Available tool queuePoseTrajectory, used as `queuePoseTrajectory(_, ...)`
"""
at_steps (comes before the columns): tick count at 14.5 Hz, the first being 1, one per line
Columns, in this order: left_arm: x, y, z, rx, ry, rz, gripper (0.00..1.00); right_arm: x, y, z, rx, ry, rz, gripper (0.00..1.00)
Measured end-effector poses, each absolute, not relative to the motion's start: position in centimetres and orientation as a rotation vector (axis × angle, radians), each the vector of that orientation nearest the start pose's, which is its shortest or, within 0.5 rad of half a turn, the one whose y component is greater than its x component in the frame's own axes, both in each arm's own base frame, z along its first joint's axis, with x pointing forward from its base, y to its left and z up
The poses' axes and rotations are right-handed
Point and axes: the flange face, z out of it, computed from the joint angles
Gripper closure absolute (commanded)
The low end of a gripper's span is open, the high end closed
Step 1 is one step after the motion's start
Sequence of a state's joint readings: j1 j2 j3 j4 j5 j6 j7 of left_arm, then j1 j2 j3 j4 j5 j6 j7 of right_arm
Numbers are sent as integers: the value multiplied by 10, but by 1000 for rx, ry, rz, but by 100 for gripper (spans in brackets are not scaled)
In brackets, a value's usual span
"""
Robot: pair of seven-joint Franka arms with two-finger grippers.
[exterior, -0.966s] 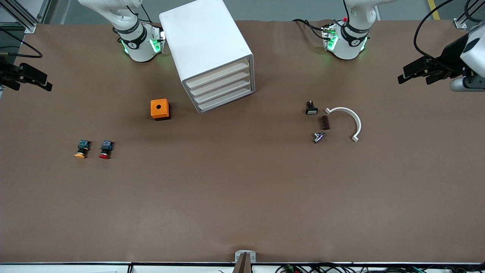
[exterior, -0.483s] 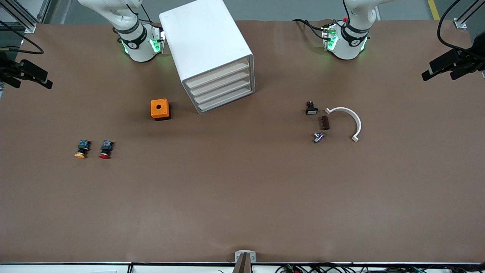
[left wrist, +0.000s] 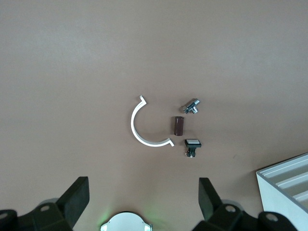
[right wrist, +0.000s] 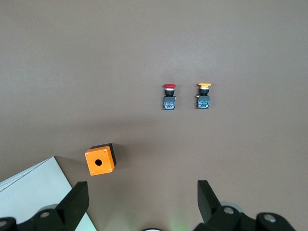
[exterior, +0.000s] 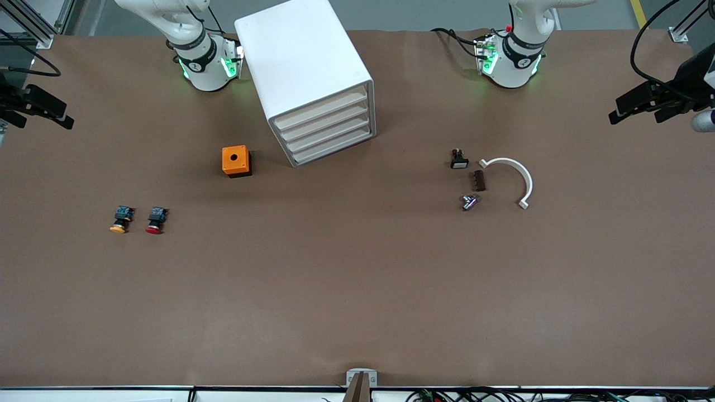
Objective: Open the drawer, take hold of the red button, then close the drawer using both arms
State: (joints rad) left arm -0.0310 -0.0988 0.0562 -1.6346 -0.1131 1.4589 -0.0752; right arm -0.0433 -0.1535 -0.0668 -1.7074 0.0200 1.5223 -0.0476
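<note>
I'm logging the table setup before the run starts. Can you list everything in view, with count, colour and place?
cabinet: one, white, four shut beige-fronted drawers, between the arm bases
orange box: one, beside the cabinet
red button: one, toward the right arm's end
orange button: one, beside the red button
white curved clamp: one, toward the left arm's end
small parts: three, black, brown, silver, beside the clamp
left gripper: fingers open, over the table's end
right gripper: fingers open, over the table's end

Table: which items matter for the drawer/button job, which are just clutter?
Job:
- cabinet drawers, all shut
- red-capped button
- left end effector, open
- right end effector, open

Clutter:
- orange-capped button
- orange box
- white curved bracket
- brown block
- small metal part
- white-faced switch
</note>
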Motion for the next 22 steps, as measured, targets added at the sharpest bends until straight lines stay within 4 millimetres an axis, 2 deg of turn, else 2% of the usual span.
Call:
queuePoseTrajectory(2, 512, 6, 639, -3257, -158, 128, 0, 497, -58, 637, -3106, 102, 47, 0)
queuePoseTrajectory(11, 512, 4, 639, -3257, -161, 126, 0, 487, -59, 645, -3105, 107, 22, 0)
queuePoseTrajectory(13, 512, -3, 645, -3252, -210, 112, 0, 489, -59, 646, -3106, 106, 5, 0)
queuePoseTrajectory(15, 512, -22, 650, -3237, -258, 101, 0, 489, -59, 646, -3107, 105, -2, 0)
queuePoseTrajectory(17, 512, -31, 651, -3228, -256, 99, 0, 490, -58, 646, -3107, 104, -12, 0)
queuePoseTrajectory(20, 511, -32, 651, -3228, -241, 101, 0, 490, -59, 646, -3107, 104, -13, 0)
queuePoseTrajectory(22, 511, -27, 650, -3231, -148, 112, 0, 490, -59, 646, -3107, 104, -13, 0)
